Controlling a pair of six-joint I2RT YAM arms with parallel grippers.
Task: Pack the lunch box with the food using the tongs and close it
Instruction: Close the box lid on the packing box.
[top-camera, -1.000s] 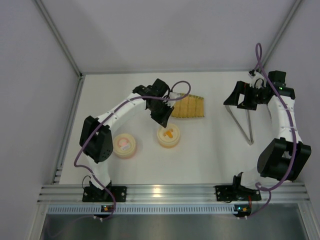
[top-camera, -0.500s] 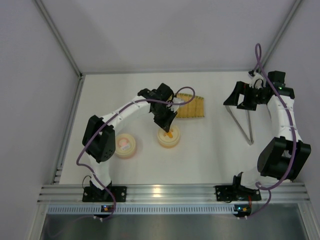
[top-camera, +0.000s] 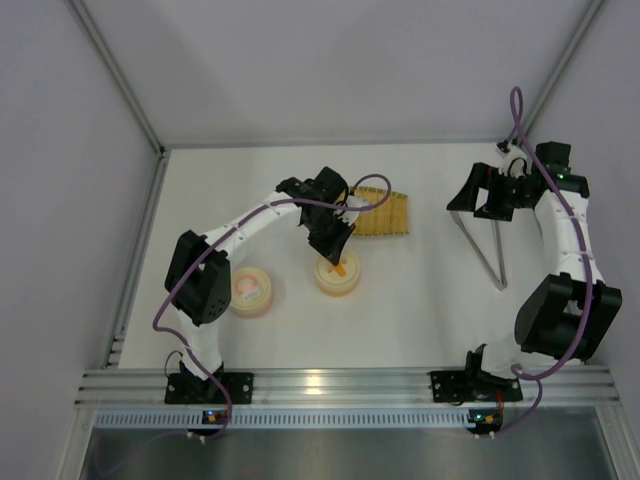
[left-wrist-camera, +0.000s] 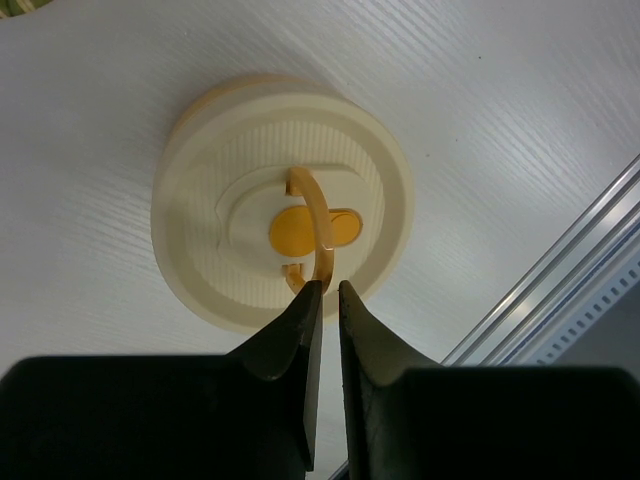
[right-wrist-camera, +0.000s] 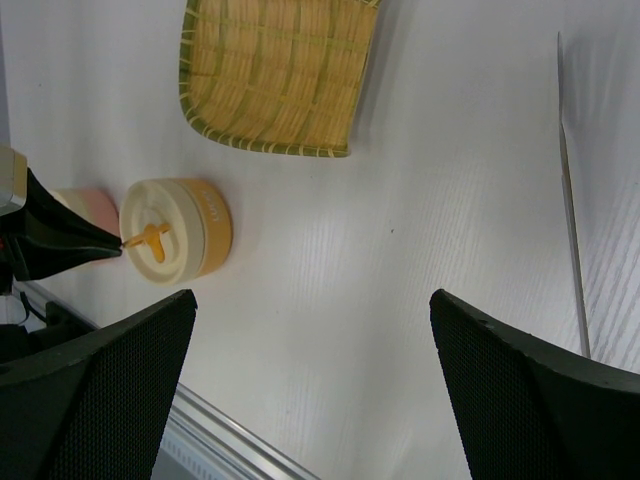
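Observation:
The lunch box (top-camera: 338, 275) is a round orange tub under a cream lid (left-wrist-camera: 250, 200) with an upright orange ring handle (left-wrist-camera: 322, 225). My left gripper (left-wrist-camera: 328, 288) hangs just above it (top-camera: 337, 252), its jaws nearly together and pinching the ring's near end at their tips. The tongs (top-camera: 482, 245) lie flat at the right; one thin arm (right-wrist-camera: 570, 200) shows in the right wrist view. My right gripper (top-camera: 481, 199) hovers over their open ends, wide open with nothing in it (right-wrist-camera: 311, 300). No food shows anywhere.
A yellow woven tray with a green rim (top-camera: 380, 213) (right-wrist-camera: 275, 80) lies bare behind the lunch box. A pink-topped round container (top-camera: 250, 291) stands to the left of it. An aluminium rail (top-camera: 320, 385) runs along the near table edge.
My left gripper has shifted toward the near edge and down onto the lid's ring handle, then held still. The right arm and tongs have not moved.

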